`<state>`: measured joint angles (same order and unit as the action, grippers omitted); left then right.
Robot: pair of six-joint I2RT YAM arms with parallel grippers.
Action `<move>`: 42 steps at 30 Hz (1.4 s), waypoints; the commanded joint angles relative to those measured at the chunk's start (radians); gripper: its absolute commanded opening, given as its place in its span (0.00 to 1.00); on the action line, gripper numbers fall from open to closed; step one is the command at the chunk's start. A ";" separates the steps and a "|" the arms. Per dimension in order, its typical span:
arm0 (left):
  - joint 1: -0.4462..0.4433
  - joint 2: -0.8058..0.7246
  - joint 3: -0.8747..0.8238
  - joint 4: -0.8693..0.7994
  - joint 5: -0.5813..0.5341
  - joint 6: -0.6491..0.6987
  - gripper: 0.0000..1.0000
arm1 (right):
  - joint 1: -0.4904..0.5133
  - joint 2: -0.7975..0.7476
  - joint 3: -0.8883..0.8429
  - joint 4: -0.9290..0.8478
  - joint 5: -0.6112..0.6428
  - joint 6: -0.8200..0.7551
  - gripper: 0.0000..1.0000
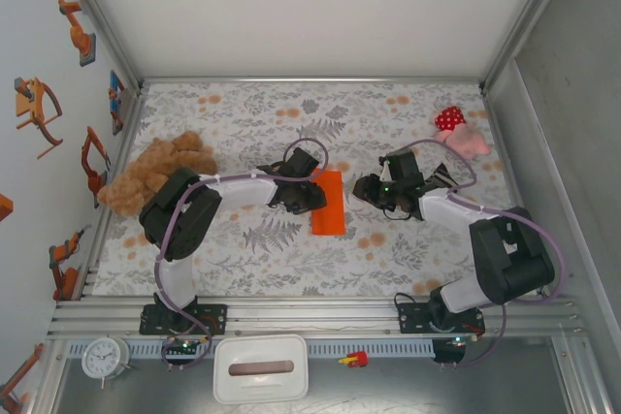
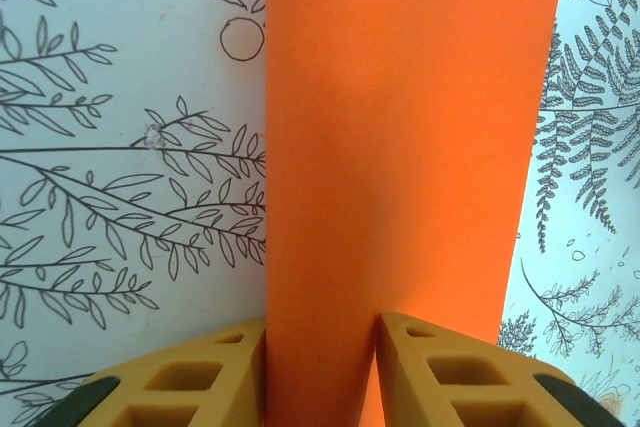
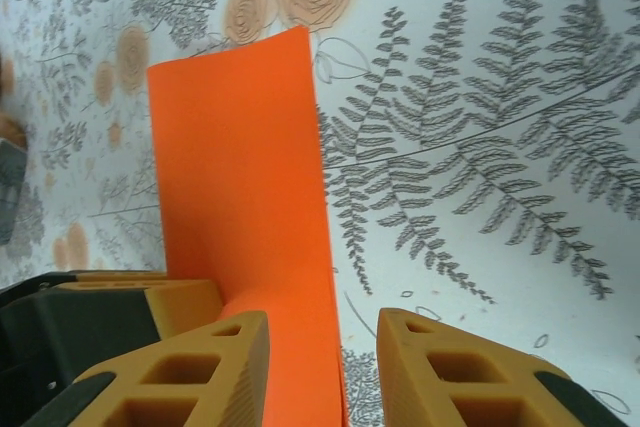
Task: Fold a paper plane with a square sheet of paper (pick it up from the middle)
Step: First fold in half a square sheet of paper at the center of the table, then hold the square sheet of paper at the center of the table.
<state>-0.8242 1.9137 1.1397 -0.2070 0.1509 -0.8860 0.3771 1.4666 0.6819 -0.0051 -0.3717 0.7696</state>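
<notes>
Left gripper (image 2: 322, 335), wrist view: yellow fingers (image 2: 190, 377) sit part-way apart and the paper (image 2: 400, 147) fills the whole gap between them. Paper's left edge lines up with the inner face of the left-hand finger. The right-hand finger sits over the sheet, which carries on past it. Can't tell whether the jaws are actually pinching it or just straddling it.

Right gripper (image 3: 325, 327): jaws apart, nothing held. Paper's right edge runs down into the gap closer to the right-hand finger, and printed cloth (image 3: 500, 197) shows through the rest. One of the left gripper's fingers (image 3: 140, 305) is in at the lower left of that view, against the left edge of the paper, and the sheet curls up a bit there.

Top view: paper is a narrow orange rectangle at mid-table, long axis running away from the arm bases, slightly tilted, lying between the two grippers. Left gripper is on its left edge, right gripper just off its right side.

Teddy bear (image 1: 155, 172) is at the left edge of the cloth, polka-dot plush (image 1: 449, 119) at the far right, both well apart from the paper.
</notes>
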 commanded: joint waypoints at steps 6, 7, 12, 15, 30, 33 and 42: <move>-0.001 0.118 -0.027 -0.095 -0.001 -0.017 0.35 | -0.002 -0.001 0.038 -0.027 0.057 -0.010 0.33; -0.002 0.120 -0.033 -0.093 0.002 -0.017 0.35 | -0.001 0.004 0.041 -0.026 0.053 -0.010 0.33; -0.002 0.132 -0.041 -0.106 0.005 -0.001 0.35 | -0.002 0.038 0.051 -0.004 0.014 -0.015 0.30; -0.001 0.137 -0.043 -0.110 -0.001 0.007 0.35 | -0.001 0.054 0.052 0.012 -0.012 -0.015 0.28; -0.001 0.165 -0.028 -0.095 0.021 0.047 0.35 | 0.002 0.084 0.039 0.055 -0.087 -0.016 0.27; -0.002 0.166 -0.032 -0.086 0.024 0.070 0.35 | 0.003 0.092 0.036 0.065 -0.101 -0.012 0.27; -0.001 0.176 -0.036 -0.091 0.005 0.087 0.34 | 0.004 0.102 0.033 0.079 -0.117 -0.009 0.26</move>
<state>-0.8150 1.9415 1.1648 -0.2428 0.1787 -0.8291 0.3771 1.5513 0.7136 0.0444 -0.4683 0.7685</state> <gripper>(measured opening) 0.341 0.263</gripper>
